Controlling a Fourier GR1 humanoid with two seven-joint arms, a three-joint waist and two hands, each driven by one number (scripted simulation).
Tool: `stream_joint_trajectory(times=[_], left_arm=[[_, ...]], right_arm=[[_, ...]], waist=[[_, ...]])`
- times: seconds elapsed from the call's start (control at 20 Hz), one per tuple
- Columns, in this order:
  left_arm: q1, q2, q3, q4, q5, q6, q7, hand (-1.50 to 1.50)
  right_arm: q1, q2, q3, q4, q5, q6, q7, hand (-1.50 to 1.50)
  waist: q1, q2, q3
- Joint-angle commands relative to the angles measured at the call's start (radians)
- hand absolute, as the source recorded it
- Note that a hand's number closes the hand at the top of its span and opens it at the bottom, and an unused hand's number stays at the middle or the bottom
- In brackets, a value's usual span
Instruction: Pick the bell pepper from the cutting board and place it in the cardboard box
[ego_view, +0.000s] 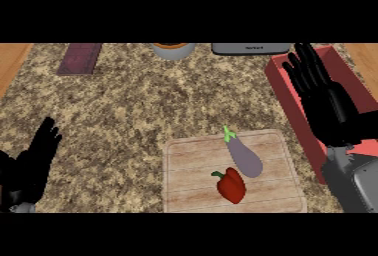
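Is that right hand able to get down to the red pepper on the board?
Probably yes. The right hand hovers open over the box, and only the eggplant lies beside the bell pepper, not over it.

A kitchen: speckled granite counter (148, 100), wooden cutting board (188, 192) bearing vegetables.
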Motion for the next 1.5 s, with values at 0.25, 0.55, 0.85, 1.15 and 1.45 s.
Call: stream_joint_trajectory(times=[0.25,0.55,0.85,1.15,1.45], left_arm=[[-0.222,0.13,-0.101,-0.095,-0.137,-0.192,-0.175,0.0],[-0.269,0.077,-0.166,-0.003,-0.164,-0.257,-0.25,0.0],[-0.307,0.066,-0.15,0.055,-0.161,-0.291,-0.269,0.0],[-0.334,0.046,-0.134,0.102,-0.17,-0.302,-0.285,0.0],[-0.353,0.072,-0.093,0.091,-0.146,-0.341,-0.26,0.0]], right_arm=[[-0.202,-0.158,0.001,-0.168,-0.032,0.291,-0.045,-1.5],[-0.077,-0.323,0.045,-0.054,0.237,0.467,-0.343,-1.5],[-0.101,-0.404,0.094,-0.024,0.497,0.504,-0.594,-1.5],[-0.1,-0.476,0.237,-0.182,0.724,0.535,-0.445,-1.5],[-0.091,-0.493,0.383,-0.398,0.867,0.65,-0.23,-1.5]], waist=[[-0.037,-0.036,-0.022],[-0.007,-0.02,-0.02],[0.009,-0.023,-0.021],[-0.001,-0.029,-0.023],[0.0,-0.034,-0.023]])
